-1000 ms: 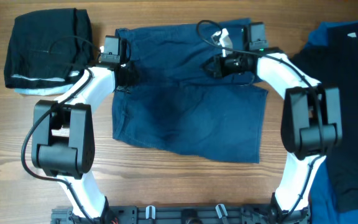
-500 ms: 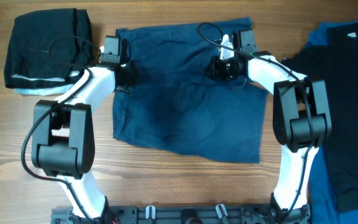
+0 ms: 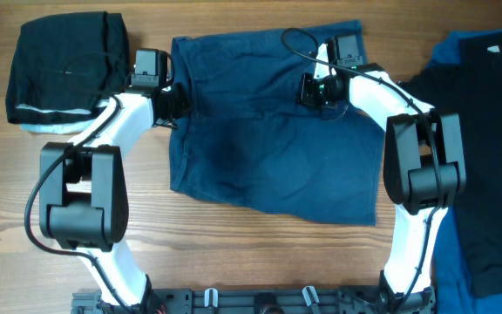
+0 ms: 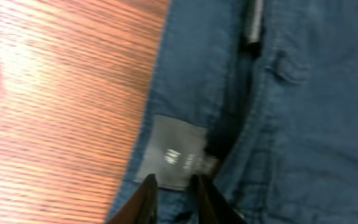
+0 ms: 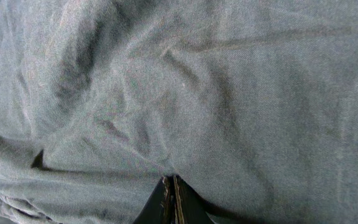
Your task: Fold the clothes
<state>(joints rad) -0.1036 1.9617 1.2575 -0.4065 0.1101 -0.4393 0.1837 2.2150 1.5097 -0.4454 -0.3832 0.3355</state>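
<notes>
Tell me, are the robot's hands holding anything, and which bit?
Only the right holds the navy shorts: the left gripper is opening at the edge by the grey label, and the right gripper pinches a wrinkled fold farther across.

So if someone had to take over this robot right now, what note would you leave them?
Left claw: opening at the navy shorts at their left edge, by the grey label.
Right claw: shut on a bunch of the same shorts, upper right.
The shorts lie spread mid-table, not yet folded.
Done, it seems: a black garment sits folded at far left.
Left: fold the shorts, then the dark and blue clothes at the right edge.
</notes>
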